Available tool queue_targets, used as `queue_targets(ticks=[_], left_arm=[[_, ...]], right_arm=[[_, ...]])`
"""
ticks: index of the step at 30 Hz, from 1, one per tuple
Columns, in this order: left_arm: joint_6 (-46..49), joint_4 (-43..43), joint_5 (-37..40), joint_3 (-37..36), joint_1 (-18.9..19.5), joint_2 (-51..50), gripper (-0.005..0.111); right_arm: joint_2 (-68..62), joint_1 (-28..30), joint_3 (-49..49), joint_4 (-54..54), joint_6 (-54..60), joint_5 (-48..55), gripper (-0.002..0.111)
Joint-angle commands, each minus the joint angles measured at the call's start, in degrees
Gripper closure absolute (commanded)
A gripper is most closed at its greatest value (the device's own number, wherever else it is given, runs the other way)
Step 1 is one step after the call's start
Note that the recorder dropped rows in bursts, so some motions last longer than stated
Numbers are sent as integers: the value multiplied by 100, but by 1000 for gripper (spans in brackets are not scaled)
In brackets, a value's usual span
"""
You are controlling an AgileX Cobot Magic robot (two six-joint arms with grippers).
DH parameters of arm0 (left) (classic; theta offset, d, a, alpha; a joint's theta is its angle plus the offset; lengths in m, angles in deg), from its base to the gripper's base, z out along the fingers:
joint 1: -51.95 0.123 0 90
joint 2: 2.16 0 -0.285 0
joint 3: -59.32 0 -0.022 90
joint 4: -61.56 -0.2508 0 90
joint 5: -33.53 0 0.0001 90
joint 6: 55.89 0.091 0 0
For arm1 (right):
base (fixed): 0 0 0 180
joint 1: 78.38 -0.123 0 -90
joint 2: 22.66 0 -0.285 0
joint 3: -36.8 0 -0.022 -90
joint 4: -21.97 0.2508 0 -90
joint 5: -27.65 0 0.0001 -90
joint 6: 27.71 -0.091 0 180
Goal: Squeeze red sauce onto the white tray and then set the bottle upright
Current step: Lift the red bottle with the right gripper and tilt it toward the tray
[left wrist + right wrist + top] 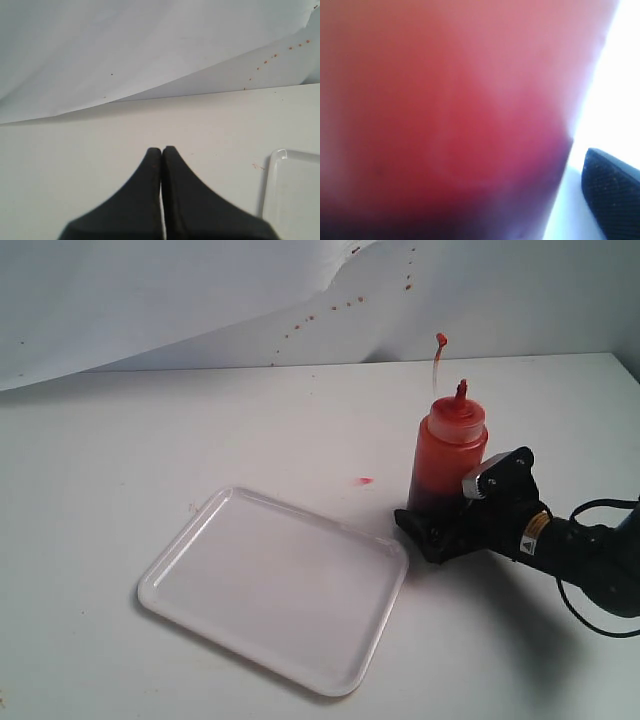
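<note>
Right wrist view alone shows right pincer (445, 525) spread off bottle (445, 115); left pincer (161, 152) closed.

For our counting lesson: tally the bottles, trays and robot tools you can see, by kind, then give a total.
squeeze bottle: 1
white tray: 1
robot tools: 2, the left tool and the right tool
Total: 4
</note>
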Motion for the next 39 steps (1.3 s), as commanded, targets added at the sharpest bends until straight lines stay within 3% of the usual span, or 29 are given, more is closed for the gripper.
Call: queue_targets(ticks=[1, 10, 13, 17, 23, 35, 39], left_arm=[[-31, -22, -57, -30, -40, 16, 107], [-31, -22, -57, -30, -40, 16, 107], [-31, -22, -57, -30, -40, 16, 107], [-21, -22, -57, -30, -40, 16, 107], [-21, -22, -69, -30, -40, 16, 107], [-68, -22, -798, -30, -40, 16, 107], [-196, 69, -1099, -30, -40, 16, 107]], right_arm=[[4, -18, -10, -289, -80, 261, 11], [4, -18, -10, -196, -90, 389, 11], [4, -18, -10, -184, -90, 427, 19], [4, -18, -10, -184, -90, 427, 49], [340, -18, -10, -315, -90, 996, 106], [1572, -154, -10, -733, -388, 2219, 108], [2113, -312, -10, -1094, -553, 2193, 108]])
